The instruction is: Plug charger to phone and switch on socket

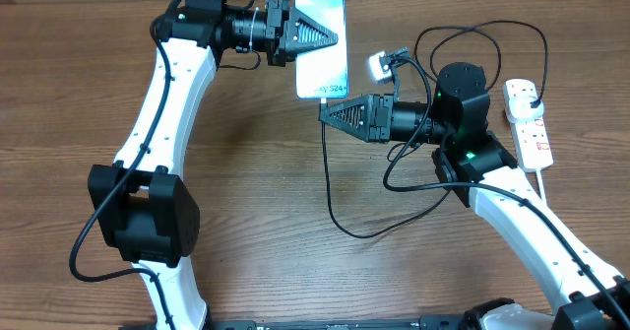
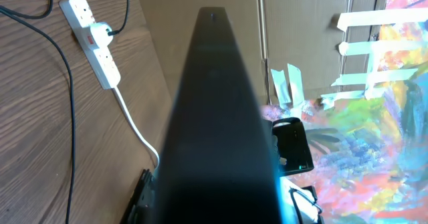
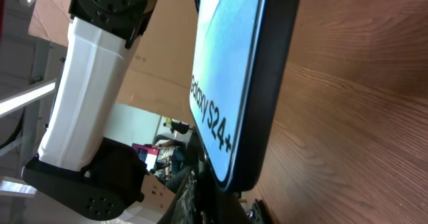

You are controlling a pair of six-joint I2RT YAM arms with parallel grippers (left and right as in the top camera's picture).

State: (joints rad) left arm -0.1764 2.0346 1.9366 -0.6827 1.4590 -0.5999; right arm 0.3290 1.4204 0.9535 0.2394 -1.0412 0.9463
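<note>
One phone (image 1: 322,74), left fingers (image 1: 310,34) seemingly clamp its edge — right fingers (image 1: 354,116), grip unclear.

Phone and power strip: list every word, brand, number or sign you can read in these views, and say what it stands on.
"Galaxy S24+": dark lettering on the phone screen, clear in the right wrist view; the overhead view shows only its end, "S24+".
Red markings on the socket: too small to read.
Nothing else is legible.
</note>
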